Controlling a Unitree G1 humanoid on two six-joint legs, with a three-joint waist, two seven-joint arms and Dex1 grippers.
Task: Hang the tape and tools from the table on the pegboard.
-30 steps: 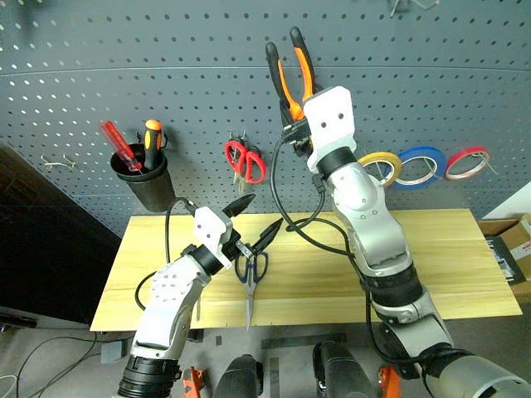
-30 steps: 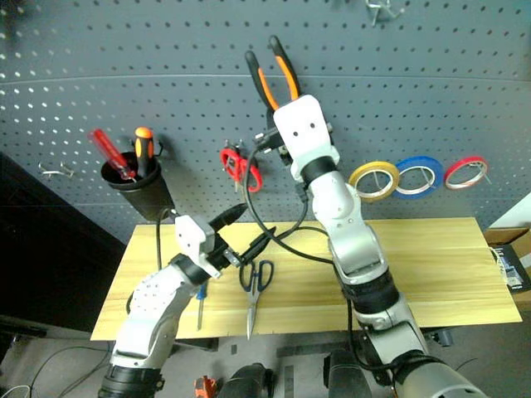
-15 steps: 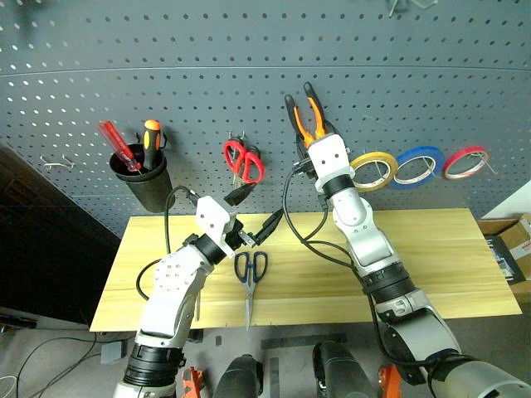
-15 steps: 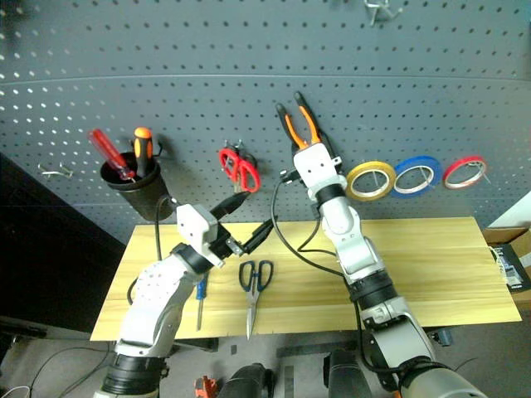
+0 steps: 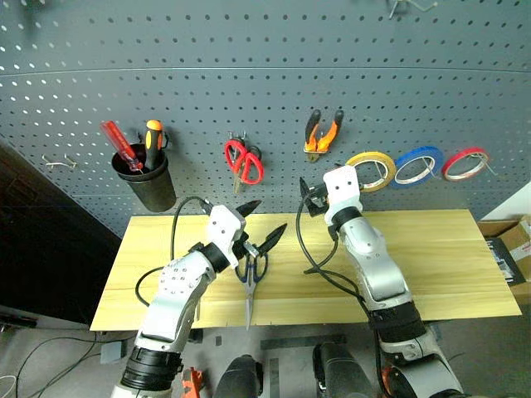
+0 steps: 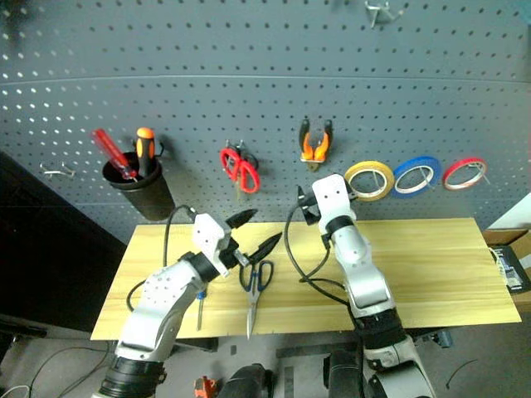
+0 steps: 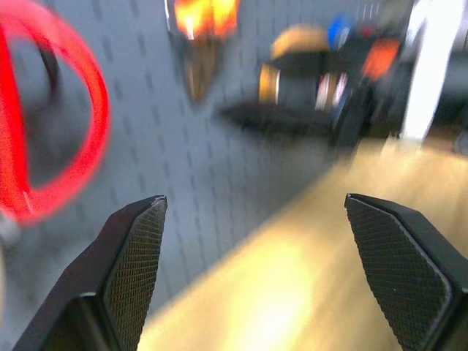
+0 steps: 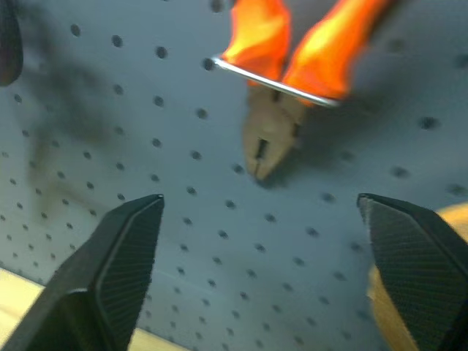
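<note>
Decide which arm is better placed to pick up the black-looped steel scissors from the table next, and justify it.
Left. The left gripper hovers open right above the black-looped steel scissors on the pale wooden table; the right gripper faces the dark grey pegboard, farther away.

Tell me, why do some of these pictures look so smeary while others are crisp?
The left wrist view is blurred: the red-looped scissors and the table are smears, while its own fingers stay sharp. In the right wrist view the pliers on their hook are soft. The head views are crisp, though the pegboard rows curve, a lens effect.
</note>
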